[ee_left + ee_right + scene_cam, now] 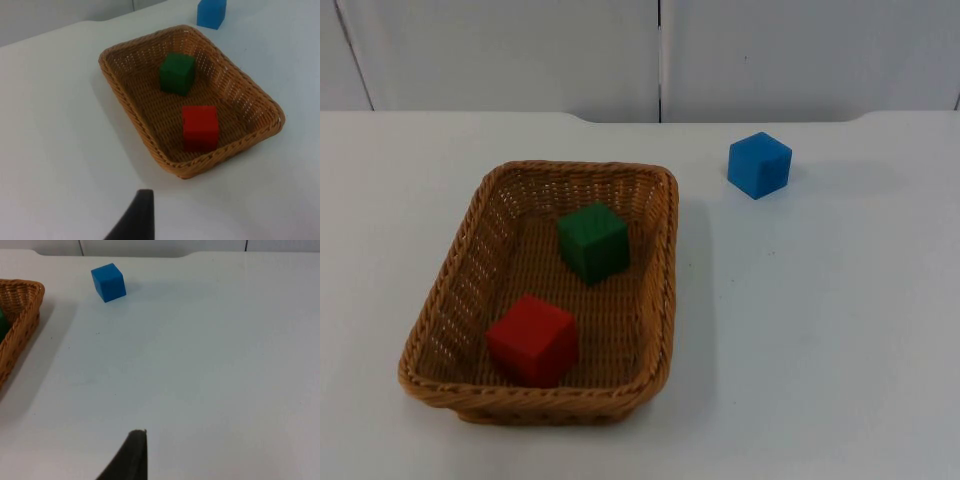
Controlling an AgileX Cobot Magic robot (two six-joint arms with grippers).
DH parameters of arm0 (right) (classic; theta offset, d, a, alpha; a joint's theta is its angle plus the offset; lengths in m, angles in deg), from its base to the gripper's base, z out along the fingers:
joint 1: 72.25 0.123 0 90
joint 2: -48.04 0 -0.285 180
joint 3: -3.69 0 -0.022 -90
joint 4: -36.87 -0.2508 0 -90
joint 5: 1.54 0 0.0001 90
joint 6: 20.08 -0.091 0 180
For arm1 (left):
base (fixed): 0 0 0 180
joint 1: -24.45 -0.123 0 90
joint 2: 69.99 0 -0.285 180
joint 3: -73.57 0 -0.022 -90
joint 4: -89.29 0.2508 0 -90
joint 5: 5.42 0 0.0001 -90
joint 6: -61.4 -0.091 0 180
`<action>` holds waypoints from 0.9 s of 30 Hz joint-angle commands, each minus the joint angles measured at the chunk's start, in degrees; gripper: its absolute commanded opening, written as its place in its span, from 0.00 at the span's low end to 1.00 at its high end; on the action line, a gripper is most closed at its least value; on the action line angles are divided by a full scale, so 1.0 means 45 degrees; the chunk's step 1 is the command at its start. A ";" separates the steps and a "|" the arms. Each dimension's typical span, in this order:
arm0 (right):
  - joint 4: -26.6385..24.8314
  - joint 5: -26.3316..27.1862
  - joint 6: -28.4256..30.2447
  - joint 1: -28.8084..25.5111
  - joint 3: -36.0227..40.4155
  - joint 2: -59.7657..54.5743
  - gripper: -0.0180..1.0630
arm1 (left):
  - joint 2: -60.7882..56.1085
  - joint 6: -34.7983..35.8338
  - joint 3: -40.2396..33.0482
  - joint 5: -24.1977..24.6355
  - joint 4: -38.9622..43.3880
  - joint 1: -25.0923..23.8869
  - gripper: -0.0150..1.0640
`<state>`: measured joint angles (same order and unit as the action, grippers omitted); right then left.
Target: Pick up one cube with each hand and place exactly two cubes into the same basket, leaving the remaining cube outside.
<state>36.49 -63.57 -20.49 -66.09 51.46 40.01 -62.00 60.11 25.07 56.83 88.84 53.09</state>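
Green cube (593, 241) and red cube (532, 339) sat inside the basket (665, 262), blue cube (759, 165) outside at far right; task looked complete, both grippers' grip state indeterminable.

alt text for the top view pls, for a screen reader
A brown wicker basket on a white table holds two cubes, a green cube toward the far end and a red cube at the near end. A blue cube sits on the table outside the basket, to its far right near the grey partition wall.
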 commanded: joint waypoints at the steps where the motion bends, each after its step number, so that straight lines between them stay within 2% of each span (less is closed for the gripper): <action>1: -0.0048 0.0071 -0.0062 -0.0055 -0.0002 0.0054 0.99 | -0.0045 0.0064 -0.0067 -0.0142 -0.0055 -0.0008 0.99; 8: -0.0048 0.0071 -0.0062 -0.0055 -0.0002 0.0054 0.99 | -0.0045 0.0064 -0.0067 -0.0142 -0.0054 -0.0226 0.99; 18: -0.0048 0.0071 -0.0062 -0.0055 -0.0002 0.0054 0.99 | -0.0045 0.0064 -0.0067 -0.0142 -0.0025 -0.2741 0.99; 27: -0.0048 0.0071 -0.0062 -0.0055 -0.0002 0.0054 0.99 | -0.0045 0.0064 -0.0067 -0.0142 -0.0025 -0.4482 0.99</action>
<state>36.49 -63.57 -20.49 -66.09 51.46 40.01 -62.00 60.11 25.07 56.83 88.84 33.87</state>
